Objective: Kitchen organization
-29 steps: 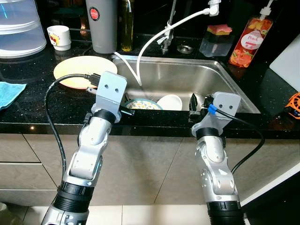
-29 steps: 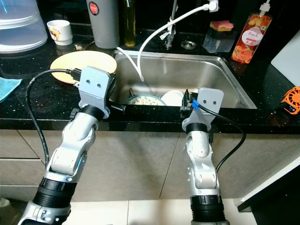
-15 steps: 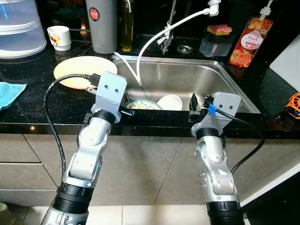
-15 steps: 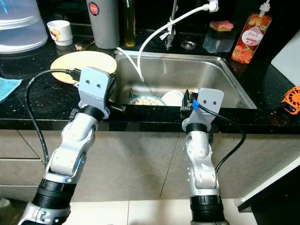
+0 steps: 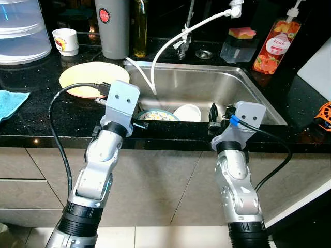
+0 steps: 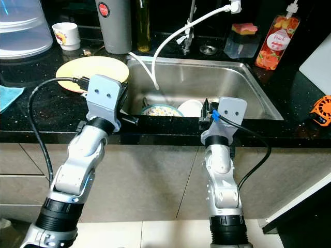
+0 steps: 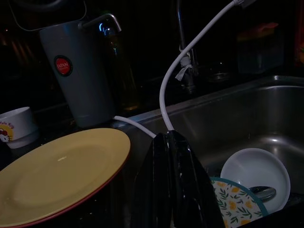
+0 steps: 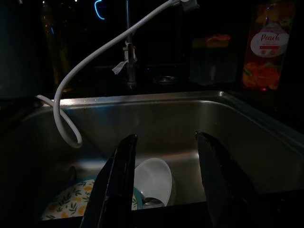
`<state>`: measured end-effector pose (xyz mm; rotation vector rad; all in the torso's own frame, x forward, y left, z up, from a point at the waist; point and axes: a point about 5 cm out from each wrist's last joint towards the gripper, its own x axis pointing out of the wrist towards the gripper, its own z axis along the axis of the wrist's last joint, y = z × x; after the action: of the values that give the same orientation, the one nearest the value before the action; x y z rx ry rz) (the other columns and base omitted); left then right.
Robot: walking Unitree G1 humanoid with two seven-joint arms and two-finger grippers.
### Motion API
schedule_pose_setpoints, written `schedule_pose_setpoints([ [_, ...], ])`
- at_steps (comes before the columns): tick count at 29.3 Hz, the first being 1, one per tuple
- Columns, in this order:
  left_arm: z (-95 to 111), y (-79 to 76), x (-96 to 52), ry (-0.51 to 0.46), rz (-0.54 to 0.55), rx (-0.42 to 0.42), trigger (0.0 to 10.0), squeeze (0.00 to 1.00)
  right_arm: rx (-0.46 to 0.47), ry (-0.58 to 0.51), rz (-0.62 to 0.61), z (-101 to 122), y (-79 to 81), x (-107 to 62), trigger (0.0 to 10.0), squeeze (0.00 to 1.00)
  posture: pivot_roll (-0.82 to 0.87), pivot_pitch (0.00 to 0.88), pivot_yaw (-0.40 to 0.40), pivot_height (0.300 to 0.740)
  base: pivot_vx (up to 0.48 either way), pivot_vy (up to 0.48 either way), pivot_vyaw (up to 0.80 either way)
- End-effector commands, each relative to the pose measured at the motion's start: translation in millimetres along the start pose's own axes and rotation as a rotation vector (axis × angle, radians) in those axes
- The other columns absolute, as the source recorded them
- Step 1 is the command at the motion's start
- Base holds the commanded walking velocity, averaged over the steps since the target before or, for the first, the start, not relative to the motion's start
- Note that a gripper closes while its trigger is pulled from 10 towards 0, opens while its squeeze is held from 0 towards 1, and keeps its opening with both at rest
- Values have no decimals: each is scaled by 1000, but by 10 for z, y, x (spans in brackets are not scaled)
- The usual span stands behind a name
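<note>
We stand at the front edge of the black counter [image 5: 46, 116] with both arms raised over the near rim of the steel sink [image 5: 248, 82]. Across the last second nothing has shifted: the head views match the earlier ones, so both arms are stationary and no dish has moved. The left gripper [image 7: 172, 190] hovers at the sink's near-left corner with its two black fingers pressed together and empty, pointing toward the white hose, above and to the left of the patterned plate [image 7: 232, 204] and the white bowl [image 7: 256, 173] that rest together on the sink floor, a metal utensil lying in the bowl. The right gripper [image 8: 164, 183] hangs over the near rim with its fingers spread wide around nothing, the white bowl visible between them and below. A yellow plate [image 5: 93, 77] lies on the counter just left of the sink, near a small printed cup [image 5: 65, 41] and a grey jug [image 5: 111, 26]; a white hose [image 5: 170, 44] droops from the tap into the basin. We judge this pause as a hold before the first reach: the dishes in the sink remain to be lifted, and the task has barely begun.
</note>
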<state>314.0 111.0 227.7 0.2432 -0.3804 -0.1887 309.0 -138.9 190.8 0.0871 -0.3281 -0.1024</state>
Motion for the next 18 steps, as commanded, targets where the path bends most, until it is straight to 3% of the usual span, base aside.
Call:
schedule_pose_setpoints([
  [1, 5, -34, -10, 3, -12, 5, 10000, 0, -4, 6, -8, -5, -25, -10, 10000, 0, 209, 0, -47, 740, 0, 0, 0],
  [18, 3, -57, -17, 7, -17, 2, 10000, 0, -6, 9, -9, -6, -32, -9, 10000, 0, 209, 0, -52, 740, 0, 0, 0],
])
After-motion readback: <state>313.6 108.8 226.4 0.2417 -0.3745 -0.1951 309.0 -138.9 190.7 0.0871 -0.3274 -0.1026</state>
